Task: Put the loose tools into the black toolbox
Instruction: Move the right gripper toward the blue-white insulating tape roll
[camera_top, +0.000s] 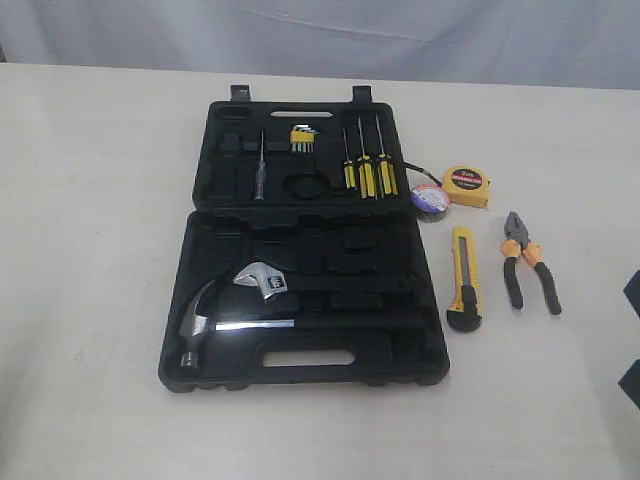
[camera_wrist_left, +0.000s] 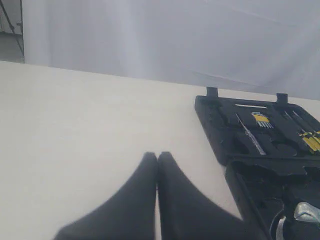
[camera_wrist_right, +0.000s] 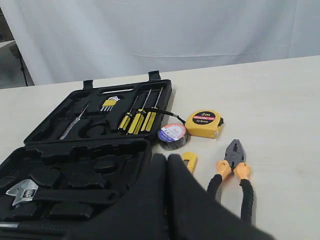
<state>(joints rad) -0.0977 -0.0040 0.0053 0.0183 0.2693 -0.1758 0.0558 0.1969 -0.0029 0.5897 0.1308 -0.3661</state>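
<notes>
Pale matte surface (camera_top: 90, 260), backed by a white cloth drape (camera_top: 320, 30).

1. Black toolbox (camera_top: 400, 368): lying open mid-surface, lid flat on the far side, base on the near side.
   - Base: chrome claw hammer (camera_top: 205, 322) and adjustable wrench (camera_top: 262, 280), seated in moulded recesses.
   - Lid: 3 yellow-handled screwdrivers (camera_top: 365, 175), hex keys (camera_top: 302, 138) and 1 slim grey-shafted driver (camera_top: 259, 172), all clipped in.
2. Yellow tape measure (camera_top: 467, 185), marked 2m: on the surface just beside the lid's right edge, black strap trailing toward the box.
3. Dark tape roll (camera_top: 431, 199), white-blue-red label: close against the tape measure, by the lid's right corner; contact not clear.
4. Yellow-black utility knife (camera_top: 464, 290): on the surface just right of the base, lengthwise, black end nearest.
5. Orange-and-black-handled pliers (camera_top: 528, 262): right of the knife and apart from it, nose pointing to the far side.

Items 2 to 5 all outside the toolbox.

Left fingers (camera_wrist_left: 140, 200): pressed together, nothing between, above bare surface left of the toolbox.

Right fingers (camera_wrist_right: 192, 200): pressed together, empty, high above the surface, knife tip and pliers in view beyond.
</notes>
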